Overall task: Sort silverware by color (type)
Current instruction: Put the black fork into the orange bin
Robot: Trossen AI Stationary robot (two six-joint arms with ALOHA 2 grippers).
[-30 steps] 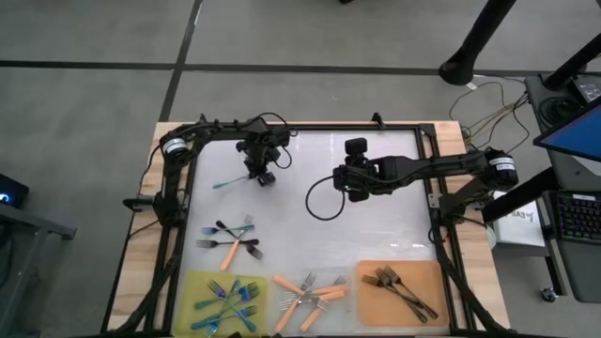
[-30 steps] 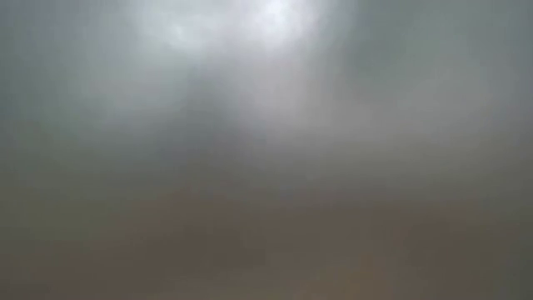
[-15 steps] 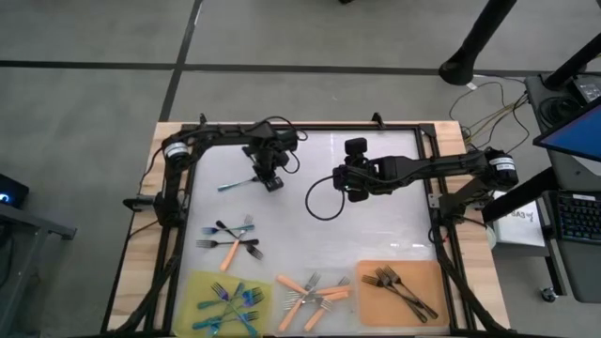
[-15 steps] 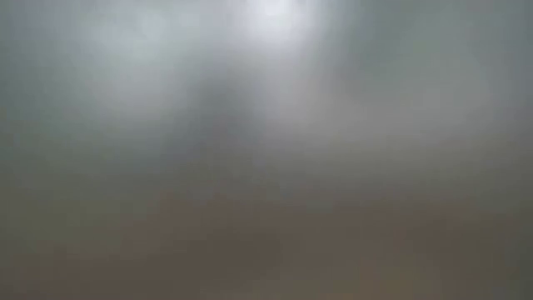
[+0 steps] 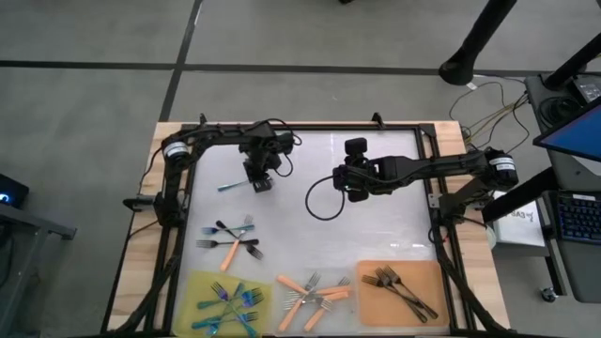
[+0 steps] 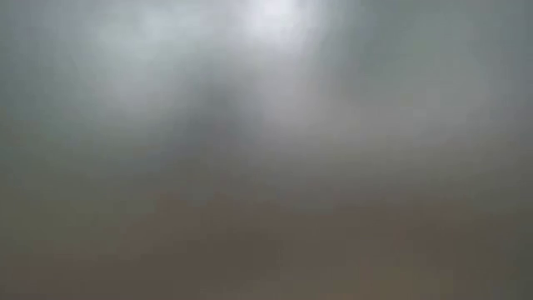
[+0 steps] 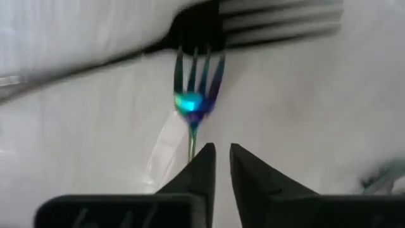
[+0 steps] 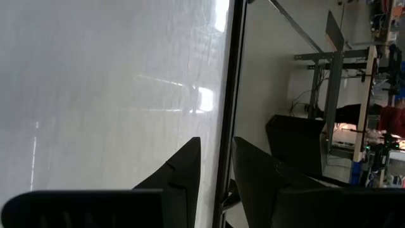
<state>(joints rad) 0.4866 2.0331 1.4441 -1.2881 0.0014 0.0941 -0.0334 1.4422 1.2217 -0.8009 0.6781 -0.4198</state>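
One blue-teal fork (image 5: 235, 185) lies on the white table top at the far left. Its tines (image 7: 197, 76) point away from my left gripper (image 5: 260, 182), which points steeply down over its handle end. The left gripper (image 7: 223, 152) shows a narrow gap with nothing in it. My right gripper (image 5: 347, 188) hangs above the middle of the table, open (image 8: 217, 142) and holding nothing. A loose cluster of forks (image 5: 230, 239) lies near the left edge. The low view is a blur and shows nothing. My left gripper stands over the handle end of the blue-teal fork. The handle (image 7: 191, 142) runs out of sight behind one finger (image 7: 199, 171), not into the gap. Whether that finger touches it I cannot tell.
Along the near edge lie a yellow-green mat (image 5: 192, 282) with blue-teal forks, a heap of orange-handled forks (image 5: 313, 293), and an orange mat (image 5: 427, 277) with dark forks. A black cable loop (image 5: 315, 208) hangs under the right arm. A black frame (image 5: 178, 202) rims the table.
My left gripper has gone a little toward the table's right edge and come back left, staying at the handle end of the blue-teal fork. The fork lies about where it was.
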